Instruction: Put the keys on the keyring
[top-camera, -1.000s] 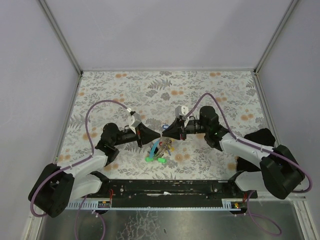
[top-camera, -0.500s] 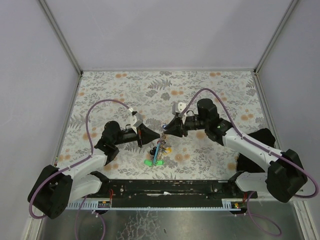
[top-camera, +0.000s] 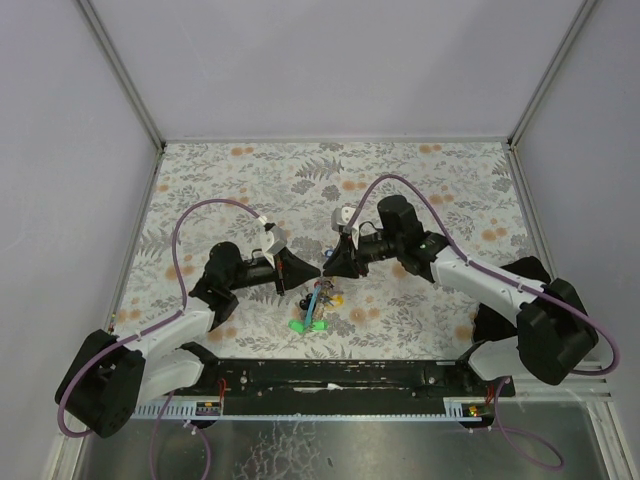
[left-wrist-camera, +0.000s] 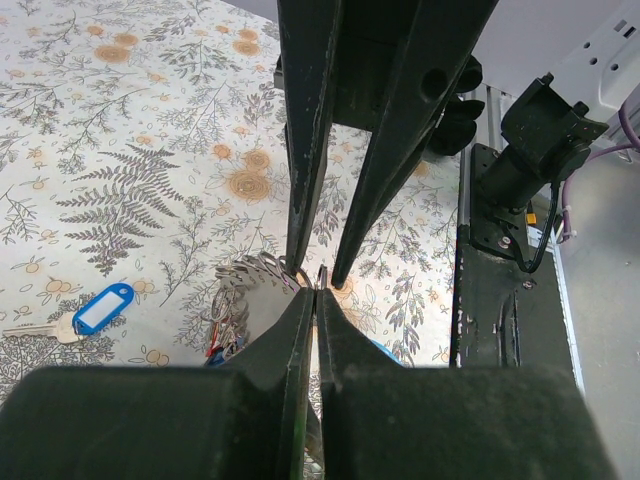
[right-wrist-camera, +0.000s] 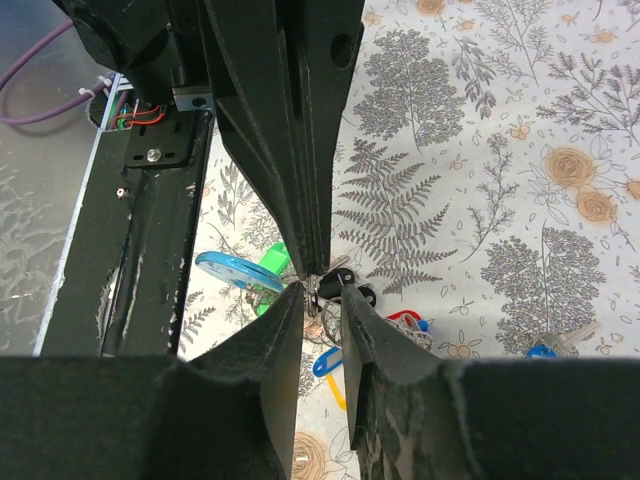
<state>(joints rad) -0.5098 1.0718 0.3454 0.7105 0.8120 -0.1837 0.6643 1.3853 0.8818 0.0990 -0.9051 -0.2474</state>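
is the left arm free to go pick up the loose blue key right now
Probably not yet: the left gripper looks shut on the keyring, so it would have to let go first. The blue key itself lies unobstructed.

**Soft light, blurred near fingers**

We see bright, diffuse overhead light on the floral table, shadows faint and soft-edged. In the wrist views the left fingers and right fingers loom dark and blurred.
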